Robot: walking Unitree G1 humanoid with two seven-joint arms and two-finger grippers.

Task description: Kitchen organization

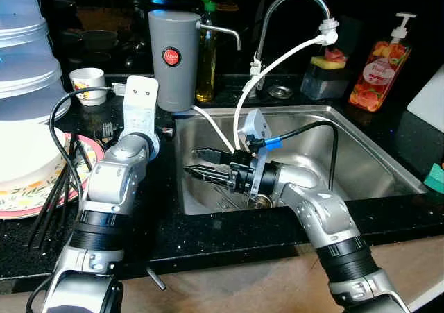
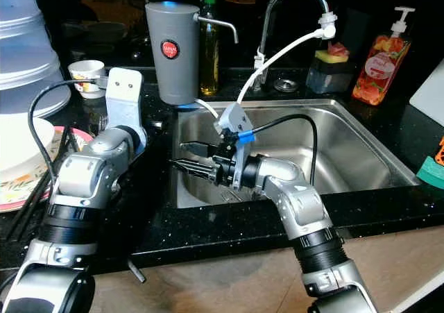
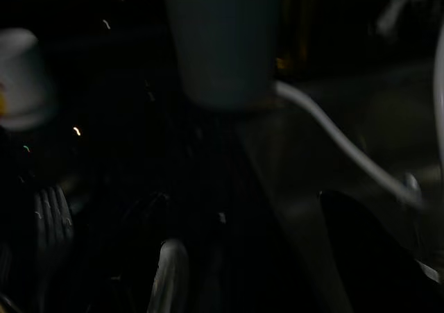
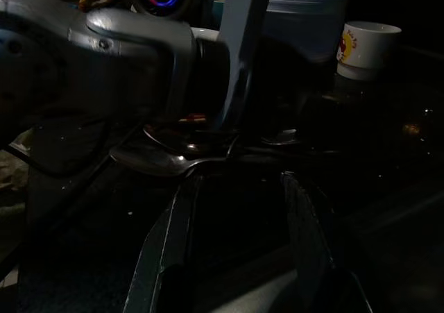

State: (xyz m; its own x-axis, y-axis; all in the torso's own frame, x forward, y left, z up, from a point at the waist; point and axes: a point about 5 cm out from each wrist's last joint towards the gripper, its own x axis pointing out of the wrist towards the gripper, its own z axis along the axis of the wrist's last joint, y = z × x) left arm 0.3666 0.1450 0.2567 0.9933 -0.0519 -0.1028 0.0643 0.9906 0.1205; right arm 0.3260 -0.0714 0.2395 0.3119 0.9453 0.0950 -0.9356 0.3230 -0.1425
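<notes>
My right gripper (image 1: 200, 164) reaches leftward above the steel sink (image 1: 361, 153), near its left wall, open with nothing between the fingers (image 4: 166, 243). Just past them, in the right wrist view, a metal spoon (image 4: 163, 162) and other cutlery lie on the black counter at the sink's edge. My left arm (image 1: 114, 178) stretches over the counter left of the sink, its white wrist mount (image 1: 140, 98) hiding the gripper from the head views. The left wrist view is dark and shows a spoon handle (image 3: 166, 271), a fork (image 3: 52, 219) and the grey canister (image 3: 225, 42).
A grey canister (image 1: 173, 56), an oil bottle (image 1: 206, 56) and the faucet (image 1: 295, 7) with a white hose (image 1: 277, 63) stand behind the sink. Stacked plates (image 1: 24, 84), a patterned plate (image 1: 35, 195) and black sticks (image 1: 55, 195) lie left. A small cup (image 1: 88, 84) and a soap bottle (image 1: 378, 70) stand at the back.
</notes>
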